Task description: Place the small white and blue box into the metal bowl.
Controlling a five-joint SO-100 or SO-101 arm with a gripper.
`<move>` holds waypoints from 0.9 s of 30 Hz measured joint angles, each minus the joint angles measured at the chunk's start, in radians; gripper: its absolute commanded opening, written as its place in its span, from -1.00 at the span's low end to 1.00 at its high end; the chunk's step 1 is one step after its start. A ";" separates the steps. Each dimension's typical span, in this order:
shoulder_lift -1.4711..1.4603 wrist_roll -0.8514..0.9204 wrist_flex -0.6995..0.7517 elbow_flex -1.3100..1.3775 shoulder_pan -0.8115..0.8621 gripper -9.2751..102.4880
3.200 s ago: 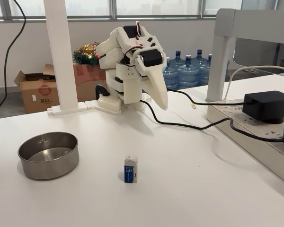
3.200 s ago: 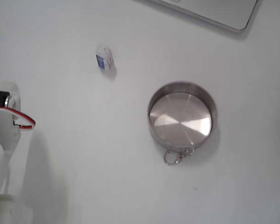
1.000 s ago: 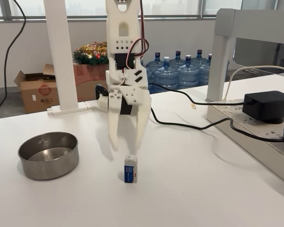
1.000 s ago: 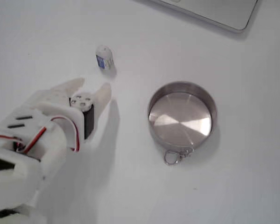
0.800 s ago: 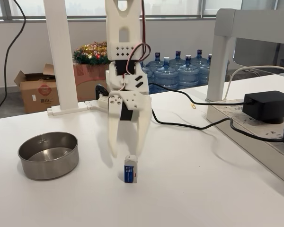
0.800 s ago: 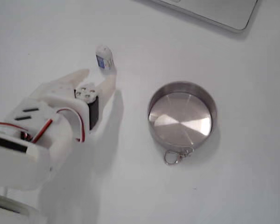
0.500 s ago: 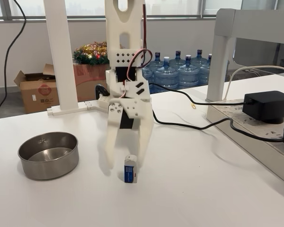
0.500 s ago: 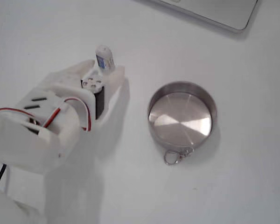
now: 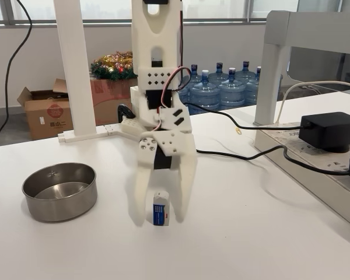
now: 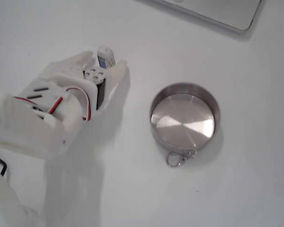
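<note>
The small white and blue box (image 9: pixel 160 208) stands upright on the white table; from above it appears as the box (image 10: pixel 105 57) at upper left. My white gripper (image 9: pixel 160 219) reaches down at a slant to it, open, with one finger on each side of the box and the tips near the tabletop. From above, the gripper (image 10: pixel 104 62) brackets the box, and whether the fingers touch it I cannot tell. The metal bowl (image 9: pixel 58 210) sits apart to the left with nothing inside; seen from above, the bowl (image 10: pixel 154 127) lies right of the gripper.
A black power adapter (image 9: pixel 329 131) sits on a power strip at the right, and a black cable (image 9: pixel 221 153) crosses the table behind the arm. A key ring (image 10: pixel 175 159) lies against the bowl. A grey slab corner (image 10: pixel 217 12) is at the top edge.
The gripper has come down and forward from behind the box, so its open fingers now stand on either side of it. Box and bowl have not moved.
</note>
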State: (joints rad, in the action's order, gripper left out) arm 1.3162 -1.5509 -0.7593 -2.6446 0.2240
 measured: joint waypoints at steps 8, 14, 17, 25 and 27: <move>-0.003 -0.002 0.000 0.012 0.000 -0.65; -0.003 -0.002 0.000 0.012 0.040 -0.88; -0.003 -0.002 0.000 0.012 0.055 -0.89; 0.074 -0.002 0.000 0.002 0.109 -0.89; 0.135 -0.002 0.000 -0.026 0.118 -0.89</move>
State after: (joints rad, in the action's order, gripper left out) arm 1.4511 -1.5524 -0.7593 -2.6707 0.3421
